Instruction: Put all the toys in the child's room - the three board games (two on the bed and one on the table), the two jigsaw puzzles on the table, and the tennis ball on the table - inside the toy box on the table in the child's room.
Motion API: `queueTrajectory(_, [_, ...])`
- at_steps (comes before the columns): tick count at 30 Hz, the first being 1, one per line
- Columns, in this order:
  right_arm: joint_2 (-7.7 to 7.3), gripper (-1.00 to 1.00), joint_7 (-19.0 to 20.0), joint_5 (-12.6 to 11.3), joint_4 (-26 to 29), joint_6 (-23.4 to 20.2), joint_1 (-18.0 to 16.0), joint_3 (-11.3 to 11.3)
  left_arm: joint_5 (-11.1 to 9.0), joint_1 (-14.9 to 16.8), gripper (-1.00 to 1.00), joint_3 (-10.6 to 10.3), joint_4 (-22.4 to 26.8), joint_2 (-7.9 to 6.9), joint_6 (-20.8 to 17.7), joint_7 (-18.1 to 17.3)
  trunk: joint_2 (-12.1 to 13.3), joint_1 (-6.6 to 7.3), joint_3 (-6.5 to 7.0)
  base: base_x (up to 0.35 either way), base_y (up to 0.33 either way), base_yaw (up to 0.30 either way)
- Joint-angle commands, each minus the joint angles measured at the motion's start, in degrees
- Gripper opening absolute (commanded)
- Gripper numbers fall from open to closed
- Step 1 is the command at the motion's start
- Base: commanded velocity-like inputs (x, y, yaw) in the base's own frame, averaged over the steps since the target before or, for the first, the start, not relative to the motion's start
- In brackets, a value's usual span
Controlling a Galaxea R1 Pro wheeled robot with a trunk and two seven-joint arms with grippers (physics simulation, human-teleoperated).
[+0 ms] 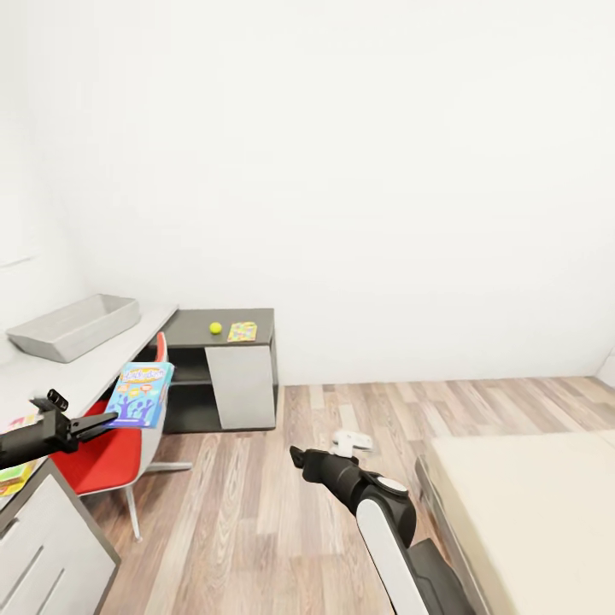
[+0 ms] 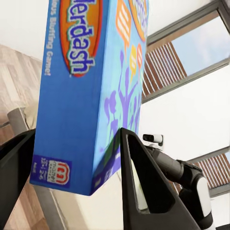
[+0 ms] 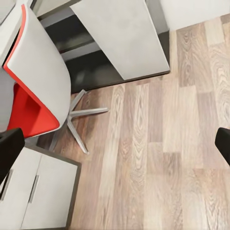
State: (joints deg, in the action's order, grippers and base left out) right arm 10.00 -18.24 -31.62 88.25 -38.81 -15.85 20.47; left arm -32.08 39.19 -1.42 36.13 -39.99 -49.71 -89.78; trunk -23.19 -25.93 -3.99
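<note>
One game is in hand, w/ the rest of the job lying ahead of the left claw (image 1: 109,418). Biggest first: the bed (image 1: 530,504) sits well off to that claw's far side, beyond the right arm, mattress bare in what shows. The table (image 1: 85,371) runs beside and beyond the left claw, its lower dark section (image 1: 224,328) farther on. The red chair (image 1: 107,457) is tucked just under the claw. The toy box (image 1: 75,325) rests on the tabletop ahead of the claw, open-topped, nothing visible inside from here. The blue game (image 1: 141,394) is clamped at its lower edge between the left claw's two fingers, standing up and tilted; the left wrist view shows both black fingers flanking the box's (image 2: 91,96) end. Looks like stiff, light cardboard w/ a glossy print, prob. slick, so an edge pinch could let it swivel; a hold nearer mid-edge would steady it. A puzzle (image 1: 243,331) lies flat on the dark section, well ahead of the claw, w/ the ball (image 1: 215,327) just beside it, apart. The ball should roll if nudged; take it across its middle. Another printed box (image 1: 15,474) peeks at the table edge near the left arm, type unclear. Right claw (image 1: 348,442) hangs over the floor, fingers spread wide, holding nothing.
</note>
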Motion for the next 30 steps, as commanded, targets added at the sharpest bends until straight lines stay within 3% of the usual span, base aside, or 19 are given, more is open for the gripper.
queueTrajectory(1, [0.0, 1.0, -0.6, -0.6, 0.1, -0.1, -0.1, 0.1, -0.2, 0.1, -1.0, -0.1, 0.0, -0.02, -0.6, -0.2, -0.1, -0.07, -0.08, 0.283, -0.209, 0.245])
queueTrajectory(8, [0.0, 1.0, -0.6, -0.4, 0.0, -0.1, -0.1, 2.7, -0.2, 0.1, -1.0, -0.1, 0.0, -0.03, -0.6, -0.2, -0.1, -0.07, 0.23, 0.221, -0.168, 0.246])
queueTrajectory(13, [0.0, 1.0, -0.7, -0.7, 0.0, 0.0, -0.1, 3.1, -0.4, 0.1, -1.0, 0.0, 0.0, -0.08, -0.6, -0.2, -0.1, -0.07, 0.33, 0.034, -0.026, 0.159])
queueTrajectory(30, [0.0, 1.0, -0.7, -0.9, 0.0, 2.2, -0.1, 3.2, -0.6, 0.1, -1.0, -0.1, 0.0, -0.17, -1.3, -0.2, 0.3, 0.15, 0.53, 0.001, -0.001, 0.008])
